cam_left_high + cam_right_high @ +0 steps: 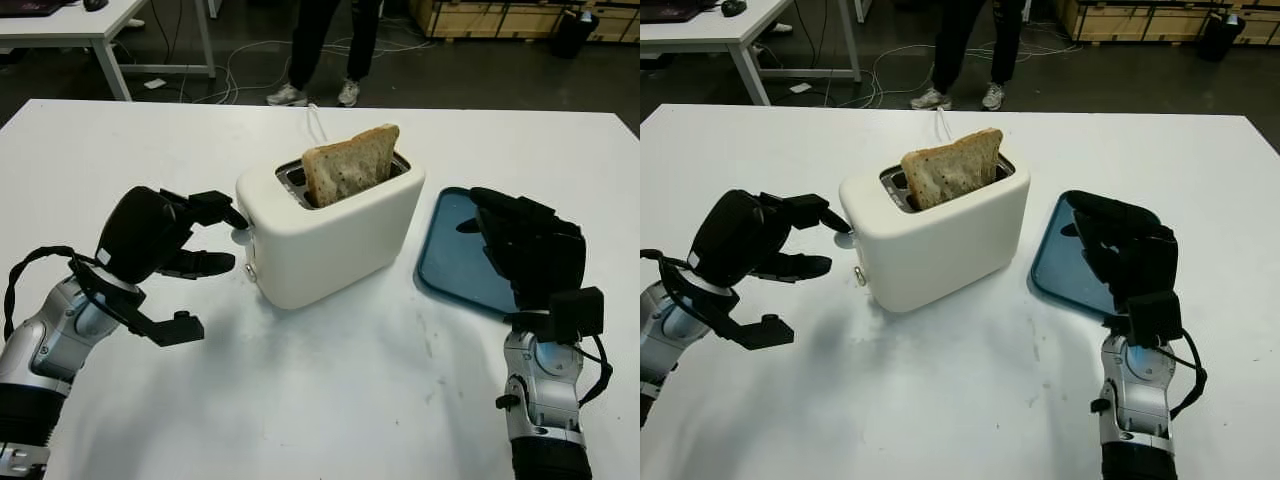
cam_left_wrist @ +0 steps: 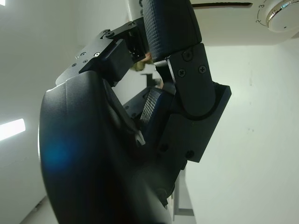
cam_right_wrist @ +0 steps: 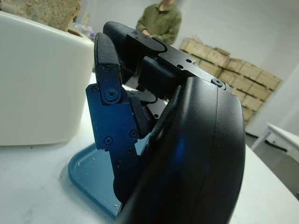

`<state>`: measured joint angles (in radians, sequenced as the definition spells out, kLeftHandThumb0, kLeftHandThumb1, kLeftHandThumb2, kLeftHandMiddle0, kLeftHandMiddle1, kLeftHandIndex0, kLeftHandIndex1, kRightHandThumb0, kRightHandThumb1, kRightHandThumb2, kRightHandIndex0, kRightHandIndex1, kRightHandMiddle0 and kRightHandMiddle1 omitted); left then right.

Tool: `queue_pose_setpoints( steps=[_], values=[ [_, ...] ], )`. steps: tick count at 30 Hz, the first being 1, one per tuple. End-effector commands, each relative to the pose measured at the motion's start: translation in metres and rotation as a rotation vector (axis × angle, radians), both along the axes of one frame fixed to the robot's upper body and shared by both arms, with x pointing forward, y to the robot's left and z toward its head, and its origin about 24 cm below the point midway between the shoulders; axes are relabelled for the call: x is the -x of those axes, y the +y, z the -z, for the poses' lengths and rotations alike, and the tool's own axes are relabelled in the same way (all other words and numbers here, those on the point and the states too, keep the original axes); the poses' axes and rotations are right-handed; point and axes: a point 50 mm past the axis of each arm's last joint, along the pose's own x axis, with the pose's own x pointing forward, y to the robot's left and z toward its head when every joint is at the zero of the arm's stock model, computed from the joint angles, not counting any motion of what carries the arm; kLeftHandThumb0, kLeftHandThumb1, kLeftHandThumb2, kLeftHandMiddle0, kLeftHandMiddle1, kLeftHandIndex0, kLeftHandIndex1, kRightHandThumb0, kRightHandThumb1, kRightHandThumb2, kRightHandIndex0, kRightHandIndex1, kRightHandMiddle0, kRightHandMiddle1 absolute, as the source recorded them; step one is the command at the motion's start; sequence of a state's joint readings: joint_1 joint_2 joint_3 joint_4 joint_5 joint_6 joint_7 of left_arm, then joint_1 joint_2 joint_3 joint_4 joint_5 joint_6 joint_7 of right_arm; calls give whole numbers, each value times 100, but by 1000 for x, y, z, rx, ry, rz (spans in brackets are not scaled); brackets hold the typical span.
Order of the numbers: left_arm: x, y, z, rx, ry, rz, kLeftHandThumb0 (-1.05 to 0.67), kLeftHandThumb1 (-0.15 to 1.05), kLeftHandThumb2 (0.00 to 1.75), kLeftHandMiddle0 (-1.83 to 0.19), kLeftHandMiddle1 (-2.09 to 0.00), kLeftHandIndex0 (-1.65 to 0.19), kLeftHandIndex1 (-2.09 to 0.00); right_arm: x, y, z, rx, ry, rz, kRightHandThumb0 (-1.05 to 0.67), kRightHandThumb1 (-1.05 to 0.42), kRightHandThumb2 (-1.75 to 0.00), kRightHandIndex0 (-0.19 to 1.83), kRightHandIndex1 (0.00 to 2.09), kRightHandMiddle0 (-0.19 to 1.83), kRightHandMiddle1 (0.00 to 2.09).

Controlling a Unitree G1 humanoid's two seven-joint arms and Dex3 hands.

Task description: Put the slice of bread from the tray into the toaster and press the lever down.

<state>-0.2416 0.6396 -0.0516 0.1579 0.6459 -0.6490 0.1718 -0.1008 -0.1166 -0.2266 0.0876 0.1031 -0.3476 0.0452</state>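
Observation:
A white toaster (image 1: 335,235) stands mid-table with a slice of bread (image 1: 350,165) upright in its slot, the top half sticking out. My left hand (image 1: 205,240) is at the toaster's left end, open, its upper finger (image 1: 215,208) reaching to the white lever (image 1: 240,237). In the left wrist view the toaster's dial (image 2: 275,11) shows just past the fingers (image 2: 173,28). The blue tray (image 1: 450,260) lies right of the toaster with nothing on it. My right hand (image 1: 525,245) is over the tray's near right part, open and holding nothing.
A white cord (image 1: 315,120) runs from behind the toaster to the table's far edge. A person (image 1: 320,50) stands beyond that edge. A desk (image 1: 70,25) stands at the far left, and boxes (image 3: 233,65) are stacked in the background.

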Motion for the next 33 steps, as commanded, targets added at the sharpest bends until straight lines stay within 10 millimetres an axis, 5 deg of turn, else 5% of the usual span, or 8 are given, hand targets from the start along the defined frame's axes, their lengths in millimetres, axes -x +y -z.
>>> queue_pose_setpoints(
  steps=[1,25,29,33],
  values=[
    [-1,-2,5,-23,35,8,-105,88,69,-120,-175,-81,-75,1,-3,-1,-1,3,13,-47,-92,-15,77,124,116,0],
    [-1,-6,9,-26,61,36,-105,86,68,-120,-175,-85,-73,0,-3,-3,9,-12,8,-46,-92,-15,78,123,117,1],
    [-1,-10,22,-42,133,56,-104,81,69,-118,-175,-88,-69,1,-4,-3,0,-3,8,-47,-92,-15,78,122,117,1],
    [3,-17,57,-54,302,75,-103,77,66,-117,-166,-102,-41,5,-5,-3,8,-6,10,-48,-92,-15,78,124,117,1]
  ],
)
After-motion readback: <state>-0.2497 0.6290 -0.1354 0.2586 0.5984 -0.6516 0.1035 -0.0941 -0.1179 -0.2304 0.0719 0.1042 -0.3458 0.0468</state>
